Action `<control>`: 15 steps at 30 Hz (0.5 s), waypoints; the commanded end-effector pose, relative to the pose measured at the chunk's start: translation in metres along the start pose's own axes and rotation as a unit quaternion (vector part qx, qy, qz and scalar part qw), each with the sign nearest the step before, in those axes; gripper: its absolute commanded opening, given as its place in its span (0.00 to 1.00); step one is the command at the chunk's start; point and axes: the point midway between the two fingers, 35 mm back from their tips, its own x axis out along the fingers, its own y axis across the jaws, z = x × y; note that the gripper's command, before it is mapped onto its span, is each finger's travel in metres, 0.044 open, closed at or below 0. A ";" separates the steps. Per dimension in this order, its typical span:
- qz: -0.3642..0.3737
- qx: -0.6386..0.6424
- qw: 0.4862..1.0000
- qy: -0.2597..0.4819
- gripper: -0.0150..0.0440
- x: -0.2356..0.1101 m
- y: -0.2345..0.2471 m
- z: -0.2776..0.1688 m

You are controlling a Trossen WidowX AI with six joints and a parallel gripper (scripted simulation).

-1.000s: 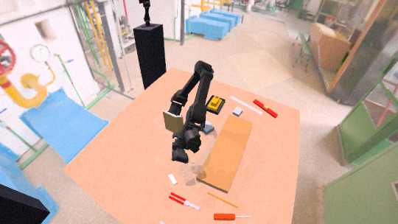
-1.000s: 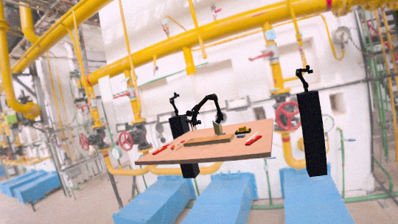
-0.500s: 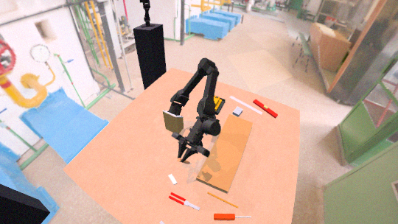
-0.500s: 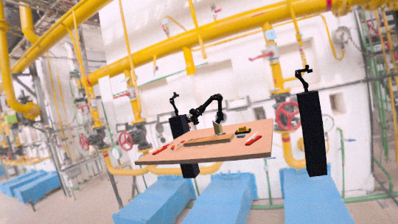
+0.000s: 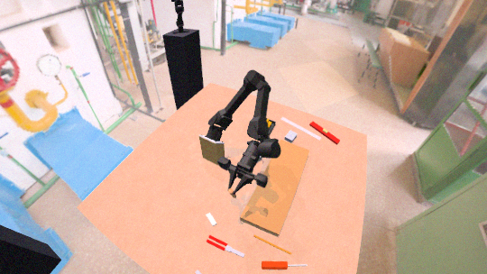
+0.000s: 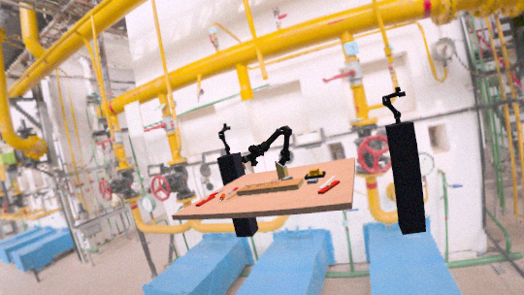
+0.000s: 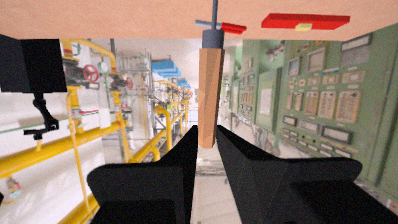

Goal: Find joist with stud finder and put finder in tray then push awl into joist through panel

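Observation:
My gripper (image 5: 235, 187) (image 7: 206, 129) is shut on the awl (image 7: 210, 92), which has a wooden handle, a grey collar and a thin metal shaft pointing away from the fingers. The gripper hangs above the table, just off the left long edge of the tan floor panel (image 5: 281, 189) (image 6: 269, 186), and points toward the table's front edge. The yellow and black stud finder (image 5: 270, 123) (image 6: 315, 173) sits beyond the panel's far end, mostly hidden behind the arm in the top view. In the wrist view the table edge fills the top.
An olive upright board (image 5: 211, 150) stands left of the arm. A grey block (image 5: 290, 135), a white strip (image 5: 300, 128) and a red level (image 5: 325, 132) (image 7: 305, 21) lie at the far end. A white block (image 5: 211, 219), red-handled tool (image 5: 224, 243), pencil (image 5: 271, 244) and orange screwdriver (image 5: 281, 265) lie near the front.

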 end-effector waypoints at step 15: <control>0.008 -0.006 1.000 0.029 0.25 -0.064 -0.063 0.041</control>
